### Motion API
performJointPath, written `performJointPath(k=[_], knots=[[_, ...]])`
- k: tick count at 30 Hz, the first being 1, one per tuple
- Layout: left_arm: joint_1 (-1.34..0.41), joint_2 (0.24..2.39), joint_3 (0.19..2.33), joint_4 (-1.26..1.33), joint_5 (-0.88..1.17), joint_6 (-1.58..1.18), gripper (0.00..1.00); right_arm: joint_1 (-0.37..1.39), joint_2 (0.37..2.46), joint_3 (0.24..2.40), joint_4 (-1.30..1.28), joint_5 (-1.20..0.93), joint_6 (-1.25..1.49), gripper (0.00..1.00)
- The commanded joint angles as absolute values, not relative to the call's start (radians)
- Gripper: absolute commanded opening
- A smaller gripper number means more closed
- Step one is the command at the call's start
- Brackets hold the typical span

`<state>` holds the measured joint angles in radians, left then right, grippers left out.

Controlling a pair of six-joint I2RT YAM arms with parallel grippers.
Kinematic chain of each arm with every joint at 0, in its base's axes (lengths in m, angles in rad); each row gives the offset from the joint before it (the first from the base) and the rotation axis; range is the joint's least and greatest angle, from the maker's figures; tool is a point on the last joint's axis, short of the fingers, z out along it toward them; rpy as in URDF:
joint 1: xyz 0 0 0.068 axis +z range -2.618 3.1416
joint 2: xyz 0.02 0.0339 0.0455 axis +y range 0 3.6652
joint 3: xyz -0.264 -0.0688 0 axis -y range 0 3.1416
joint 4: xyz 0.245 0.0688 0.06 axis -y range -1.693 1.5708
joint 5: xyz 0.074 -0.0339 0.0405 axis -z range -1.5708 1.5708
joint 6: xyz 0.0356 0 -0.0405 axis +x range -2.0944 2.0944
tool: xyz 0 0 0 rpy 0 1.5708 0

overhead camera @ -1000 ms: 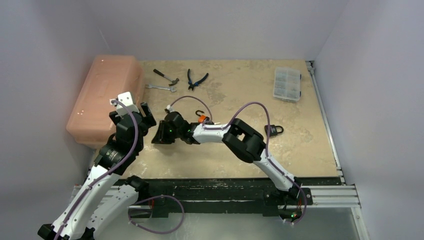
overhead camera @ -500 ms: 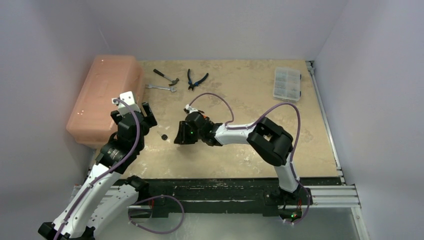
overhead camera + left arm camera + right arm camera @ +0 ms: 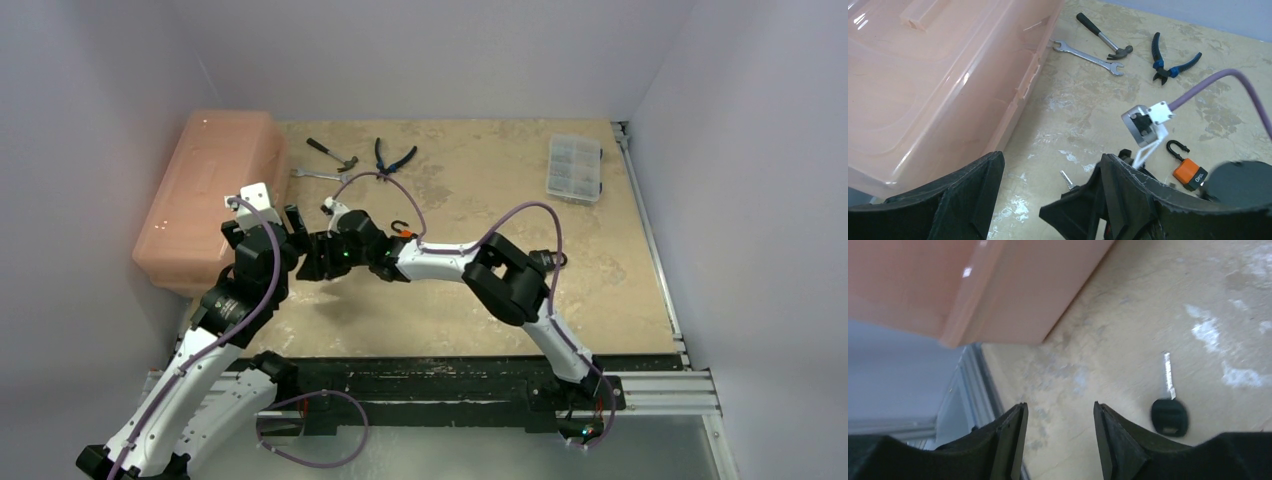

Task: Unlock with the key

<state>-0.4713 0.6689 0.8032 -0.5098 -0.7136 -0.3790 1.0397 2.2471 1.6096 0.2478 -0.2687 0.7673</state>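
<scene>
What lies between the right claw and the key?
Nothing but bare tabletop, as the right wrist view shows: the key lies just beside the right claw.

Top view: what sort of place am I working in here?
Likely a lab test cell staged as a workbench: plain white walls enclose a table with hammer, pliers and parts organizer.

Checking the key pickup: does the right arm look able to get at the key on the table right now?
Probably yes: the key lies flat and uncovered on the table just beside the right pincer, whose jaws stand open and empty.
</scene>
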Motion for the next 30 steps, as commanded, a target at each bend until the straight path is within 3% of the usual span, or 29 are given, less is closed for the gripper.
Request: performJointPath(k=[1,7,19,30], knots=[[-0.465,0.657,0.806,-0.476,-0.71,-0.36,0.75,1.002,2.341,1.697,0.281,-0.332,0.82,0.59],[-0.465,0.655,0.804,-0.471,-0.703,-0.354,0.75,0.973,2.41,1.704,0.289,-0.348,0.841,0.58],[-0.465,0.654,0.803,-0.468,-0.699,-0.351,0.75,0.914,2.319,1.416,0.575,-0.518,0.92,0.55],[-0.465,0.655,0.803,-0.466,-0.697,-0.347,0.75,0.902,2.233,1.536,0.474,-0.408,0.959,0.57]])
